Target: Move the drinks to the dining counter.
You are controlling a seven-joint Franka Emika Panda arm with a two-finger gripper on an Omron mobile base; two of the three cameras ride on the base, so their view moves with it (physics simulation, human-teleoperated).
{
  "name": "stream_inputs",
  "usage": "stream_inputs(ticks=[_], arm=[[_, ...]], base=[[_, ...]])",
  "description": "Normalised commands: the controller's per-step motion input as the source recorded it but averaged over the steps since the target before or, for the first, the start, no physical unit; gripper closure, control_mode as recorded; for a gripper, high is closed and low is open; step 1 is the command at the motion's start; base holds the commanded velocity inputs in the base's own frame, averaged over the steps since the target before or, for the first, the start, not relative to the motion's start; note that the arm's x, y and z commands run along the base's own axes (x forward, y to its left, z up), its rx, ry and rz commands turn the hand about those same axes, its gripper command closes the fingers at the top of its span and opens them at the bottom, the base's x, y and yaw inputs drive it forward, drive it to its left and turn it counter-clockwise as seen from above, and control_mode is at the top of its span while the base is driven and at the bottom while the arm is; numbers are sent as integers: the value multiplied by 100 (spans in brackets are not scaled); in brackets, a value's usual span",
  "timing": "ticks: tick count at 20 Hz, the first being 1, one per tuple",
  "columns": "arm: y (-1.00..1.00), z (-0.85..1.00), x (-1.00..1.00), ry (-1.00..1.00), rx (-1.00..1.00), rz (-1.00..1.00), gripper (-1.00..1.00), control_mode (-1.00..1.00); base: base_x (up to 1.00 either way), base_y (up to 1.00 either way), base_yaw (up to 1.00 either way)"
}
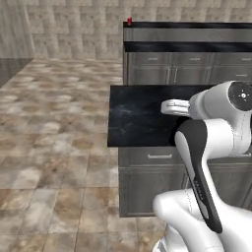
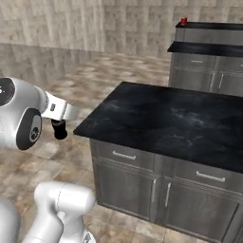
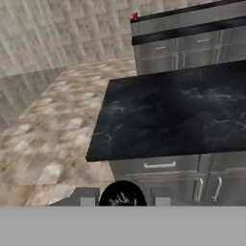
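Currently: my gripper point(image 2: 60, 130) clenched on slim dark bottle point(image 3: 122, 194) (upright). Dining counter point(image 3: 192, 24) lies straight ahead, beyond the shorter black-topped block point(image 3: 168, 115); red can point(image 3: 135, 16) on its ledge.

Short single-level black stone-topped cabinet block point(image 1: 142, 118) sits in front; long two-level grey-panelled dining counter point(image 1: 187, 49) behind it, small red can point(image 1: 129, 21) on its raised ledge's left end.

The dark bottle point(image 3: 122, 194) is cut off below; the distant red can point(image 1: 129, 21) is too small for detail.
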Motion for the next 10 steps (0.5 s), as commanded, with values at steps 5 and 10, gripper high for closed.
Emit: stream_inputs(ticks=[5, 10], arm=[[0, 0, 0, 0, 0, 0, 100, 100], [0, 0, 0, 0, 0, 0, 100, 100]], base=[[95, 96, -56], [97, 100, -56]])
